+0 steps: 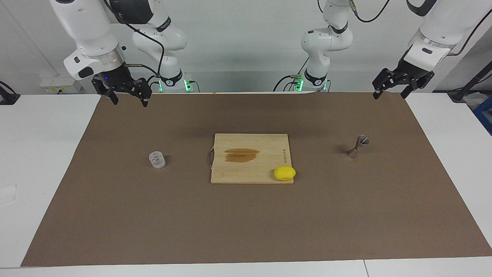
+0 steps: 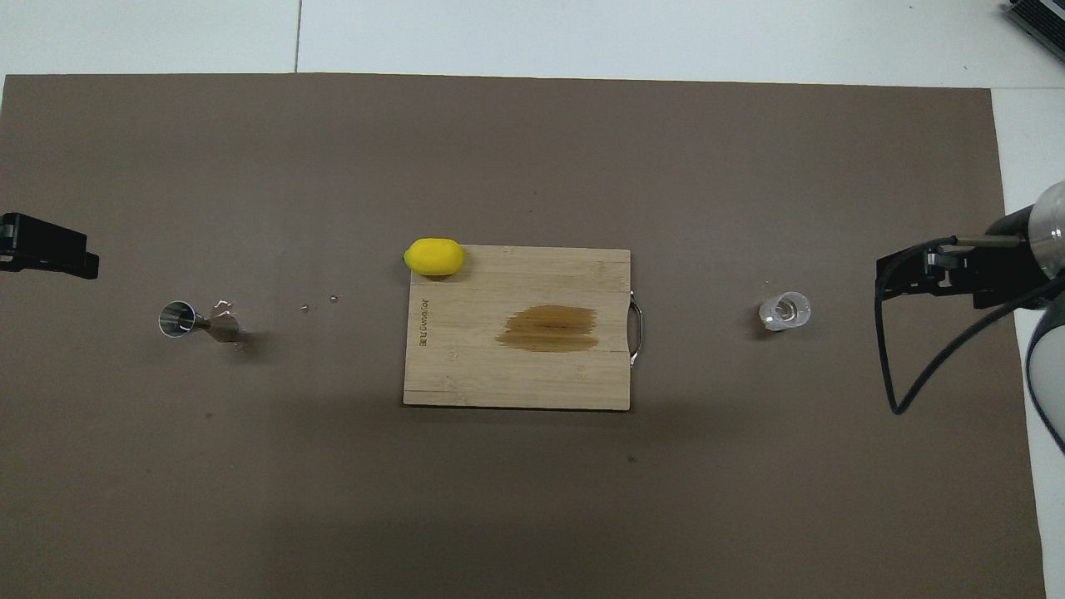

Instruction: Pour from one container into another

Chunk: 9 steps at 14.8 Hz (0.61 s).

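Observation:
A small clear glass cup (image 1: 157, 159) stands upright on the brown mat toward the right arm's end; it also shows in the overhead view (image 2: 784, 310). A shiny steel hourglass jigger (image 1: 358, 147) stands upright on the mat toward the left arm's end, and also shows in the overhead view (image 2: 187, 320). My right gripper (image 1: 129, 99) is open and empty, raised over the mat's edge at the robots' end, apart from the glass; it also shows in the overhead view (image 2: 884, 279). My left gripper (image 1: 390, 94) is open and empty, raised over the mat, apart from the jigger.
A wooden cutting board (image 1: 250, 169) with a dark wet stain lies mid-mat between the two containers. A yellow lemon (image 1: 285, 173) sits at the board's corner toward the left arm's end. A few small droplets (image 2: 304, 308) lie on the mat beside the jigger.

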Available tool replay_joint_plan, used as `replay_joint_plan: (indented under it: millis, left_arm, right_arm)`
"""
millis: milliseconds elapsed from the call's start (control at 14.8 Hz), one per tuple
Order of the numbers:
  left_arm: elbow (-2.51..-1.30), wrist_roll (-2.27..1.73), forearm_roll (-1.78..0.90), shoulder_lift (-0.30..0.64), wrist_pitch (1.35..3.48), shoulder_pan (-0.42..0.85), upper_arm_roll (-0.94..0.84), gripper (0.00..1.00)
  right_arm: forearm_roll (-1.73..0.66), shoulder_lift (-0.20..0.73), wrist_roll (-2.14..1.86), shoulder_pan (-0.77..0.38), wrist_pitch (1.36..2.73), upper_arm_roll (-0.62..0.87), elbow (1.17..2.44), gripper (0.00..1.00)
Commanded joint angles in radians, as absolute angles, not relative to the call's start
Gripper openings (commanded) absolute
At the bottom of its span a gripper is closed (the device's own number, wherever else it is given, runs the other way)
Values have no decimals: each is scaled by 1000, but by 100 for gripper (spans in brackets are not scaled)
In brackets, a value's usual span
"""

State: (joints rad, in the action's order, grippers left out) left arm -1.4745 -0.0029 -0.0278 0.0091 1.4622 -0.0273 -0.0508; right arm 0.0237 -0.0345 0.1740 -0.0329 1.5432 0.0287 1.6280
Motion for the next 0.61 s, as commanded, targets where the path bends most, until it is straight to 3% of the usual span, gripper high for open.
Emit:
replay_joint_plan:
  millis: [0, 337, 539]
  left_arm:
    - [-1499, -3, -9, -14, 1474, -15, -41, 100]
    - [-1502, -5, -9, -17, 1499, -18, -43, 100]
    - [-1589, -6, -9, -55, 1592, -25, -43, 100]
  right_arm:
    - [8, -44, 153, -21, 1540, 32, 1640, 100]
    - [8, -44, 152, -21, 1540, 32, 1640, 100]
    - [8, -44, 153, -21, 1540, 32, 1640, 100]
